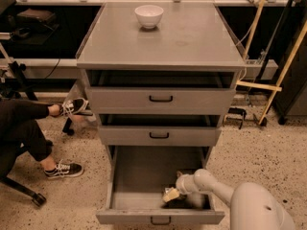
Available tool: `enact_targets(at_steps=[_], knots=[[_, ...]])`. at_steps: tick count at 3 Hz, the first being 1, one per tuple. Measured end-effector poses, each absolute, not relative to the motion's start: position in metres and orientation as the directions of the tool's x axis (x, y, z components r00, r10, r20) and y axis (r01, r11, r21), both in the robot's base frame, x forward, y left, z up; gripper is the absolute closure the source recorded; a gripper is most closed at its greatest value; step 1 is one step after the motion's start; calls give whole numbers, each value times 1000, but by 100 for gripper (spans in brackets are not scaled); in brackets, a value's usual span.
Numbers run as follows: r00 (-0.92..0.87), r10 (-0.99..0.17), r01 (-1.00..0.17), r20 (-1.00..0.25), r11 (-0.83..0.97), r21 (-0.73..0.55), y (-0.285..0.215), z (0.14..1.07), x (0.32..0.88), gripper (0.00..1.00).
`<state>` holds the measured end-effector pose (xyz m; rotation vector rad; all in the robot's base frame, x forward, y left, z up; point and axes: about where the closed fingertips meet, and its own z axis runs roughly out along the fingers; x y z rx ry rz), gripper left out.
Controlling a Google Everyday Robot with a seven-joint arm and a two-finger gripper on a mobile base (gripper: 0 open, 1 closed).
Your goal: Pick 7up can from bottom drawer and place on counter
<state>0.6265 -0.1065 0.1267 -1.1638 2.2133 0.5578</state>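
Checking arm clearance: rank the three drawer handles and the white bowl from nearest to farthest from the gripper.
The gripper sits inside the bottom drawer, right of centre.
1. Bottom drawer's handle, just below it.
2. Middle drawer's handle, above.
3. Top drawer's handle, higher up.
4. White bowl, at the counter's far end.

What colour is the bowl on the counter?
The bowl is white, camera view; the gripper is inside the bottom drawer.
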Motion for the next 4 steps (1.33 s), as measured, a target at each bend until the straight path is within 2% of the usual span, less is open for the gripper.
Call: enact_targets(at_steps=[1,2,4], knots=[[-458,-602,-840,-655,534,97,-106,127,626,0],[-458,-602,-840,-655,534,97,-106,127,626,19],[-458,-602,-840,-655,534,97,-106,127,626,65]])
